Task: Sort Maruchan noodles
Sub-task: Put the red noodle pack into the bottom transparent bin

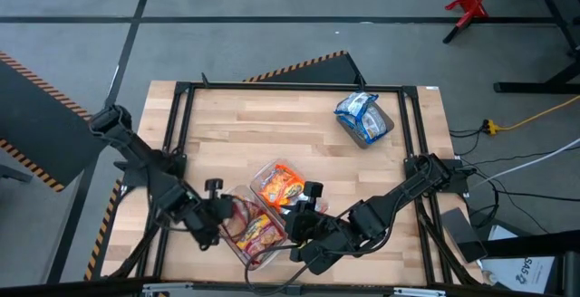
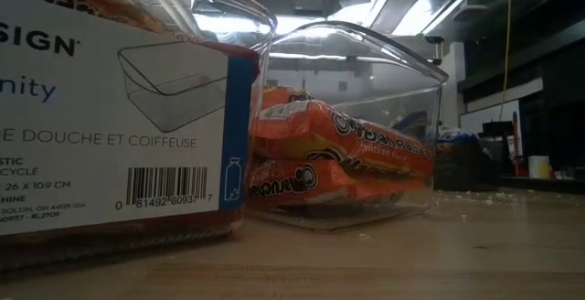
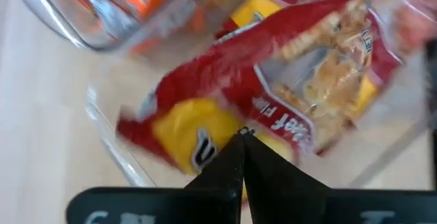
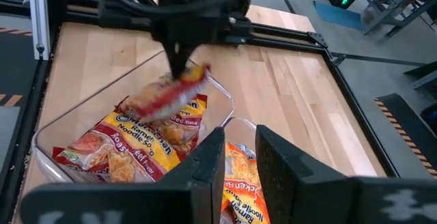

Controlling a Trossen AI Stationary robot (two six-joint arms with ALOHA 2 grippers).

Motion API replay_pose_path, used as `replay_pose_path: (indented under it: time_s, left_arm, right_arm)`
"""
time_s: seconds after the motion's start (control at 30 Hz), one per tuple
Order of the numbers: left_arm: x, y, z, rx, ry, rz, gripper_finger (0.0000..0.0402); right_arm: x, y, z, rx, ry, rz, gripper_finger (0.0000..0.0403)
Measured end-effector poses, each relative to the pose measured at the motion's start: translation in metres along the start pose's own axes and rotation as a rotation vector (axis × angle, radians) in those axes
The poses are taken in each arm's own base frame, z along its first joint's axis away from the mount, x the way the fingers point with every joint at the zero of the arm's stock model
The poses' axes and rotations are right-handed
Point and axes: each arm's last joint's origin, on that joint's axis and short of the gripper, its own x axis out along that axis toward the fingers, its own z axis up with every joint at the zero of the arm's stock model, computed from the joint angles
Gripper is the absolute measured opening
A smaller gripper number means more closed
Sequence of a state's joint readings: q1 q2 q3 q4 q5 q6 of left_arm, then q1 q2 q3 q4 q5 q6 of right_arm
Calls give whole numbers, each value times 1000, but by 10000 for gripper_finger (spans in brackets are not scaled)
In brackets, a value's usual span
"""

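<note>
A clear tub [image 1: 256,235] near the table's near edge holds red-and-yellow Maruchan packets [image 4: 130,142]. My left gripper [image 4: 179,65] hangs over it, shut on one more red packet [image 4: 169,95]. A second clear tub [image 1: 279,186] just beyond holds orange packets [image 2: 338,158]. A third tub with blue packets [image 1: 362,118] sits toward the far right corner. My right gripper [image 4: 239,152] is partly open, hovering high between the red and orange tubs and touching nothing. Neither gripper shows in the low view. My left gripper pinches the red packet by one edge [image 3: 240,130] between its two fingertips, coming from above and pointing down. The packet [image 3: 273,94] hangs below the fingers, lifted clear of the packets in the tub, as the right wrist view shows.
A black metal frame [image 1: 290,87] rims the table top. Bare wood lies across the middle and far left [image 1: 245,125]. The near tub carries a large white paper label [image 2: 110,126]. Cables and stands lie on the floor off the right edge.
</note>
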State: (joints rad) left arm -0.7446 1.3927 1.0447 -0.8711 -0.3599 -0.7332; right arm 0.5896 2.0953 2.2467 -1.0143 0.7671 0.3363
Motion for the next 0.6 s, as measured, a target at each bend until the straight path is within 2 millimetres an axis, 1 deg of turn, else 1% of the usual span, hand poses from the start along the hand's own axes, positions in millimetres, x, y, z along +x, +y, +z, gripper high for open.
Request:
replay_pose_path:
  time_s: [0.13, 0.27, 0.4, 0.5, 0.6]
  left_arm:
    - [6, 12, 14, 16, -50, 45, 1]
    - [12, 23, 28, 15, -85, 42, 1]
    - [14, 32, 32, -21, -63, 35, 1]
    - [6, 34, 30, -80, -43, -8, 1]
    - [-12, 33, 26, -132, -78, -74, 1]
  right_arm:
    - [0, 0, 0, 1, -1, 0, 72]
    - [0, 0, 0, 1, 0, 1, 72]
    - [0, 1, 0, 24, 8, 25, 72]
    - [8, 8, -3, 33, 9, 24, 72]
    - [32, 20, -6, 22, 13, 61, 72]
